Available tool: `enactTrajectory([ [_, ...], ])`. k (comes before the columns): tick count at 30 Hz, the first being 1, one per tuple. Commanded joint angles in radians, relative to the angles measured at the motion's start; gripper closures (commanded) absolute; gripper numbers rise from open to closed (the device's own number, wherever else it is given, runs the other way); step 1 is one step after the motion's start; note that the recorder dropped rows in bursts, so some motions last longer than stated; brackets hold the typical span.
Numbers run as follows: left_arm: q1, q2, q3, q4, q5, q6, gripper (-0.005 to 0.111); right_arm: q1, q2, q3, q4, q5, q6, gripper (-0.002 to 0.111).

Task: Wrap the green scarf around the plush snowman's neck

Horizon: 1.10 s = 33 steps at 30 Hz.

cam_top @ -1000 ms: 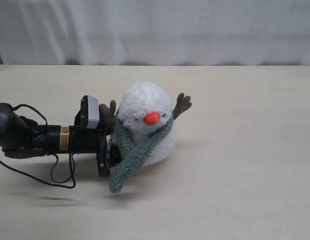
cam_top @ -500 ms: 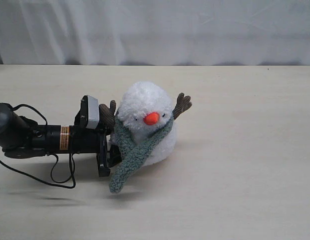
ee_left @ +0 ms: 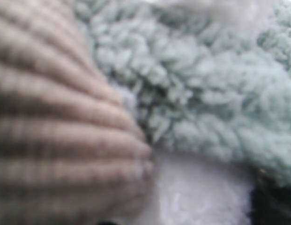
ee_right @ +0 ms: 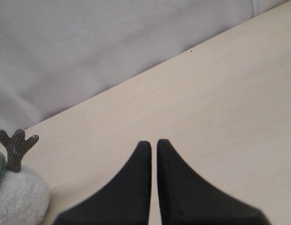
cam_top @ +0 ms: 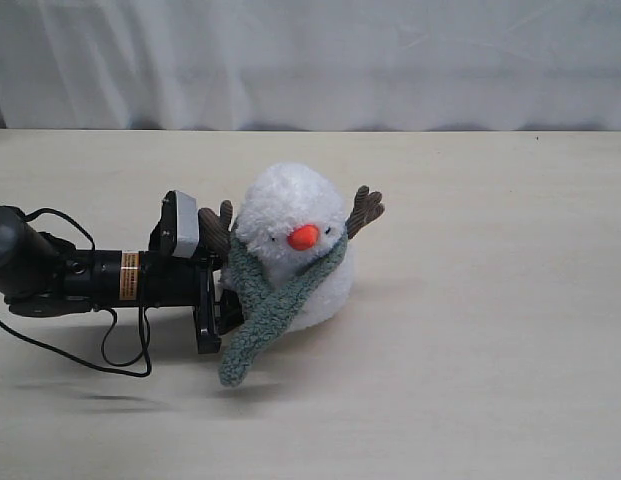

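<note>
The plush snowman (cam_top: 290,210) sits on the table (cam_top: 490,330), orange nose facing front. The green scarf (cam_top: 265,305) lies across its neck under the nose, and one end hangs down at the front left to the table. My left gripper (cam_top: 218,312) presses against the snowman's left side behind that hanging end, and its fingers are hidden. In the left wrist view the scarf (ee_left: 206,89), a brown twig arm (ee_left: 56,131) and white plush (ee_left: 192,192) fill the picture. My right gripper (ee_right: 153,143) is shut on nothing above bare table, away from the snowman (ee_right: 18,194).
A white cloth backdrop (cam_top: 310,60) runs along the table's far edge. The left arm's black cable (cam_top: 120,365) loops on the table below the arm. The snowman's other twig arm (cam_top: 366,208) sticks up on the right.
</note>
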Motion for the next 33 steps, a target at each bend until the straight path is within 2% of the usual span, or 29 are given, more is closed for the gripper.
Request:
enactTrajectory([
  [1, -0.003, -0.003, -0.004, -0.012, -0.026, -0.003, 0.107, -0.006, -0.004, 0.002, -0.012, 0.003, 0.001, 0.104],
  [26, -0.003, -0.003, -0.004, -0.027, -0.026, 0.012, 0.107, -0.006, -0.004, 0.002, -0.012, 0.047, -0.008, 0.104],
  [30, -0.003, -0.003, -0.004, -0.027, -0.026, 0.012, 0.107, -0.006, -0.004, 0.002, -0.012, 0.042, -0.115, 0.104],
  [33, -0.003, -0.003, -0.004, -0.027, -0.026, 0.012, 0.107, -0.006, -0.004, 0.002, -0.012, 0.042, -0.312, 0.104],
])
